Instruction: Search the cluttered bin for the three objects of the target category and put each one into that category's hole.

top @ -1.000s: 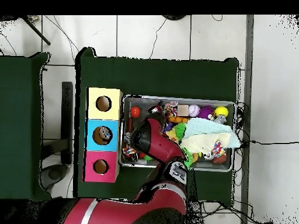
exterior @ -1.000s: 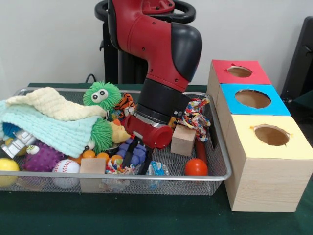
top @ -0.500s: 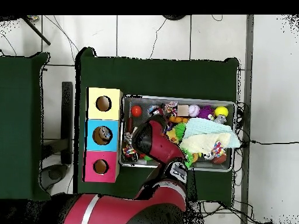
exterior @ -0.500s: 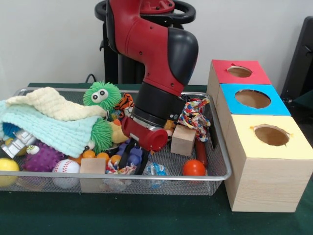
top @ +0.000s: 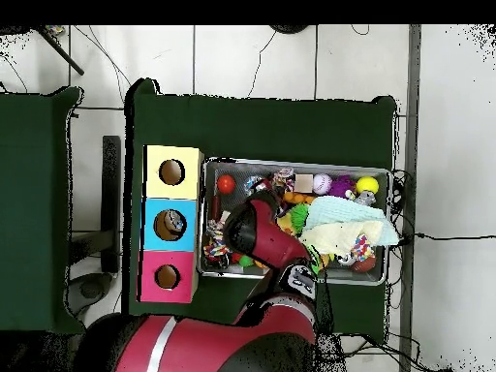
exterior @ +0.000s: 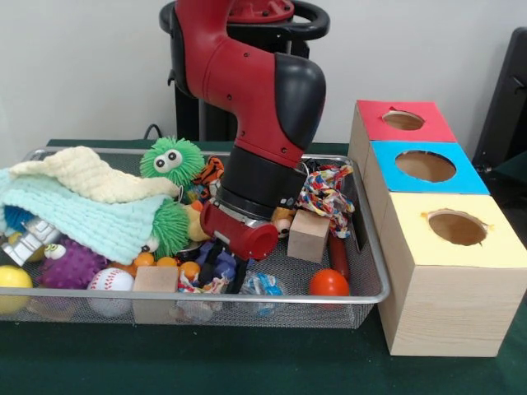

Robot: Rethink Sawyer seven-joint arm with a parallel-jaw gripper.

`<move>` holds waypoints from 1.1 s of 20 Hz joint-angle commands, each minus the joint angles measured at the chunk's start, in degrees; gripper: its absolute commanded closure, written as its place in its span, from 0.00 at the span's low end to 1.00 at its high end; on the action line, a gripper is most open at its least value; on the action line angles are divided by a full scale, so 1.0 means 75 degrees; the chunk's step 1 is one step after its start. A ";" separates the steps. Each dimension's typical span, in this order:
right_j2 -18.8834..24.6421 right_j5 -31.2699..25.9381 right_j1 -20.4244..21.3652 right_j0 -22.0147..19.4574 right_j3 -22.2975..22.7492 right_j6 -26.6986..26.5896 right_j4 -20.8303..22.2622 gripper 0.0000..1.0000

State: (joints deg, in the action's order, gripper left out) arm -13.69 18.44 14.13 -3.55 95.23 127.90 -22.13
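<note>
Seemingly searching, the fingers (exterior: 221, 265) dipped into the wire-mesh bin (exterior: 372, 290) at lower centre, over a purple toy (exterior: 216, 260); their opening was hidden, and any target object couldn't be identified.

1. Tool (exterior: 221, 265): buried among the toys under the red wrist; open or closed, cannot tell. In the overhead view the arm (top: 262, 232) covers it completely.
2. Yellow ball (exterior: 11, 287): cut off by the front view's left edge.
3. Blue toy (exterior: 11, 219): mostly under the mint blanket (exterior: 74, 216); kind unreadable.
4. Purple item (exterior: 216, 262) beneath the wrist: shape not clear.
5. Bin (top: 376, 276), overhead: its left-centre contents lie hidden under the arm; the small toys are too tiny to identify.
6. Dark object (exterior: 506, 99): cut by the front view's right edge.
</note>
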 commanded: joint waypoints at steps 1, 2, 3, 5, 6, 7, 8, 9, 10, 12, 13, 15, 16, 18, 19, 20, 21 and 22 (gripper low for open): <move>0.0876 -0.1409 -0.0553 -0.0383 -0.0459 0.0313 0.0394 0.00; 0.0883 -0.1420 -0.0557 -0.0387 -0.0462 0.0347 0.0412 0.00; 0.0862 -0.1437 -0.0544 -0.0359 -0.0454 0.0392 0.0396 0.00; 0.0885 -0.1526 -0.0508 -0.0366 -0.0433 0.0446 0.0413 0.00; 0.0990 -0.1624 -0.0434 -0.0441 -0.0375 0.0433 0.0512 0.00; 0.1095 -0.1722 -0.0359 -0.0516 -0.0317 0.0420 0.0611 0.00; 0.1342 -0.1983 -0.0251 -0.0684 -0.0210 0.0328 0.0782 0.00; 0.1589 -0.2245 -0.0143 -0.0853 -0.0103 0.0235 0.0952 0.00; 0.1668 -0.2333 -0.0107 -0.0895 -0.0066 0.0207 0.1035 0.00; 0.1687 -0.2450 -0.0059 -0.0898 -0.0047 0.0243 0.1069 0.00; 0.1628 -0.2492 -0.0059 -0.0846 -0.0069 0.0270 0.1053 0.00; 0.1545 -0.2532 -0.0090 -0.0770 -0.0109 0.0319 0.1020 0.00; 0.1546 -0.2528 -0.0100 -0.0742 -0.0091 0.0368 0.1006 0.00; 0.1489 -0.2496 -0.0115 -0.0651 -0.0073 0.0471 0.0952 0.00; 0.1364 -0.2432 -0.0131 -0.0501 -0.0060 0.0626 0.0791 0.00; 0.1295 -0.2409 -0.0142 -0.0413 -0.0049 0.0721 0.0690 0.00; 0.1245 -0.2365 -0.0125 -0.0321 0.0012 0.0882 0.0542 0.00; 0.1195 -0.2321 -0.0109 -0.0229 0.0073 0.1043 0.0394 0.00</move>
State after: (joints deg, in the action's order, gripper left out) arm -10.02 9.19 15.85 -7.45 94.32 127.90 -17.34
